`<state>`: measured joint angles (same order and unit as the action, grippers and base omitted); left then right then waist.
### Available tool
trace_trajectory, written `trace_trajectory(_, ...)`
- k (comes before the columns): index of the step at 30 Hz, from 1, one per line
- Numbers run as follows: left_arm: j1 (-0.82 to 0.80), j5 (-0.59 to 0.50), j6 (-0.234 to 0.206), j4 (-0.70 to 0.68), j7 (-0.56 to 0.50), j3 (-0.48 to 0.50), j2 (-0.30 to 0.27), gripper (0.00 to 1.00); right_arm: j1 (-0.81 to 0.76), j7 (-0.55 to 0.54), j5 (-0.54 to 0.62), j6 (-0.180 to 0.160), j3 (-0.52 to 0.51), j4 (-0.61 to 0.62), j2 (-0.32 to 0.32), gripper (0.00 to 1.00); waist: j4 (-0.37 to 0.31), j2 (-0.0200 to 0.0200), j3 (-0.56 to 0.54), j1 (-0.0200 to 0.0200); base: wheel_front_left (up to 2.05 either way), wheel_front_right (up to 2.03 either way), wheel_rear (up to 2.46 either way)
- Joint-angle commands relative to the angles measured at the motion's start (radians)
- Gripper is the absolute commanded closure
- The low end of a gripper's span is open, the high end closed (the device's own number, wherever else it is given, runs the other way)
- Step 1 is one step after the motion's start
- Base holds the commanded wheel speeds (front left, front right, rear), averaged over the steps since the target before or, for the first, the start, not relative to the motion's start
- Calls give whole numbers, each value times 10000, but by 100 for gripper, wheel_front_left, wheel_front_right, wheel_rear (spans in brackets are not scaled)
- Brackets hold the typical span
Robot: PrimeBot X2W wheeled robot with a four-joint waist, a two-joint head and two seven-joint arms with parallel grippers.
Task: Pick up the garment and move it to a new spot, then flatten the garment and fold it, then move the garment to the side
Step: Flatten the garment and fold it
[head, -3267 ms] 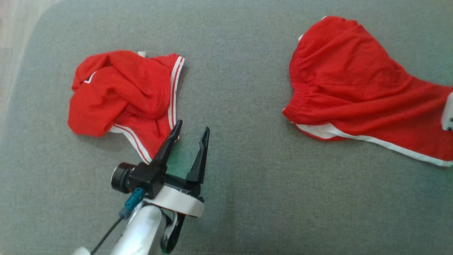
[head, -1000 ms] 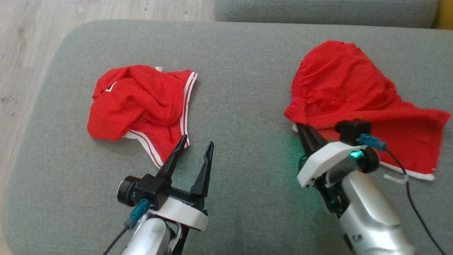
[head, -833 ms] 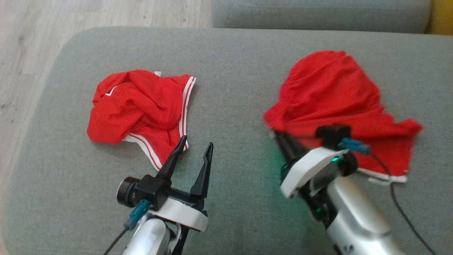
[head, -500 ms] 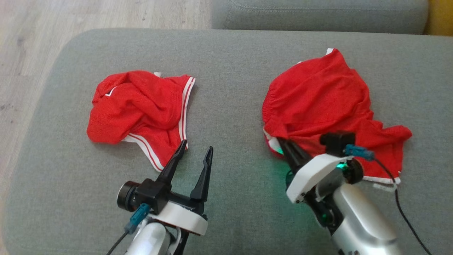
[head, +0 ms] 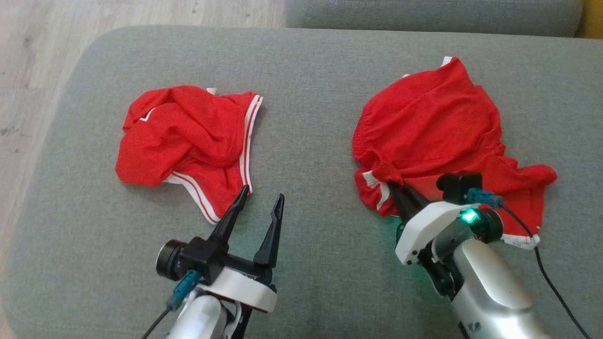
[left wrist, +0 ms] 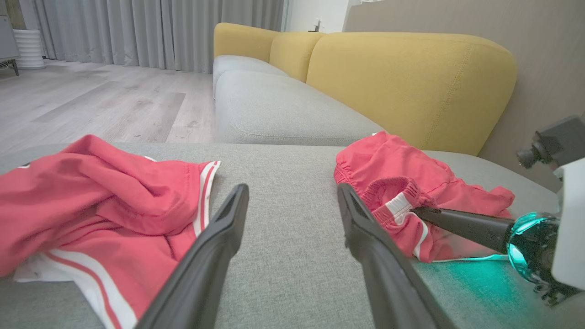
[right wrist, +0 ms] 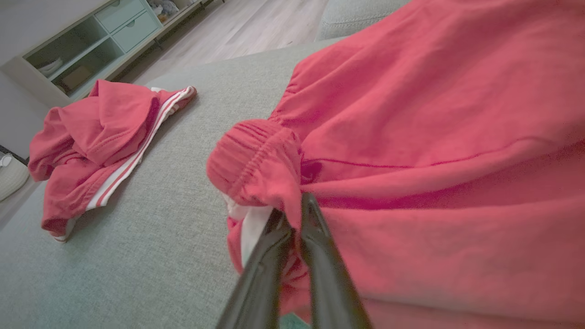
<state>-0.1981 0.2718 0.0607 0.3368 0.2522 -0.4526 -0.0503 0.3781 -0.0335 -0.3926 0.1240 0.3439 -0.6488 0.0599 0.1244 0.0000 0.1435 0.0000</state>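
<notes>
Garment (head: 433, 122), red with white trim, lies bunched on the right of a grey cushion (head: 311, 117). The right hand (head: 395, 187) is closed on its near-left edge. In the right wrist view the two fingers are pressed together, pinching a fold just under the gathered waistband (right wrist: 256, 155), with a strip of white trim showing beside them. Gripping at the elastic edge probably gives a firm hold on thick cloth, so the whole piece should follow when it is lifted or dragged to a new spot. Most of the cloth rests on the cushion and only the pinched corner looks raised.

The left hand (head: 262, 193) is wide open and holds nothing. It hovers just beside the striped hem of a second red piece (head: 183, 136), crumpled on the left of the cushion and well apart from the gripped garment. It seems to be waiting, perhaps to help with flattening later.

The cushion is a woven grey fabric, soft and likely to drag on the cloth. Beyond it lies another grey seat (head: 424, 14) with yellow backs (left wrist: 402, 77). Pale wood floor (head: 28, 56), grey curtains (left wrist: 137, 27) and a low shelf unit (right wrist: 82, 41) surround it.
</notes>
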Motion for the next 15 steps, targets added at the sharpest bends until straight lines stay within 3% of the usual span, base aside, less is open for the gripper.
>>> trace_trajectory(1, -373, -16, -78, -334, 95, 284, 1, 0, 385, 202, 70, 67, 191, 217, -97, 0, -35, 0, 17, 0, 0, 0, 0)
trace_trajectory(9, -328, -92, -71, -309, 95, 510, -23, 0, 278, 1171, 507, 67, -136, 407, -97, 0, -532, 0, -100, 0, 0, 0, 0)
trace_trajectory(15, -222, -164, -66, -351, 95, 681, -70, 0, -646, 1835, 1106, 67, -1287, 1318, -97, 0, -1035, 0, -293, 0, 0, 0, 0)
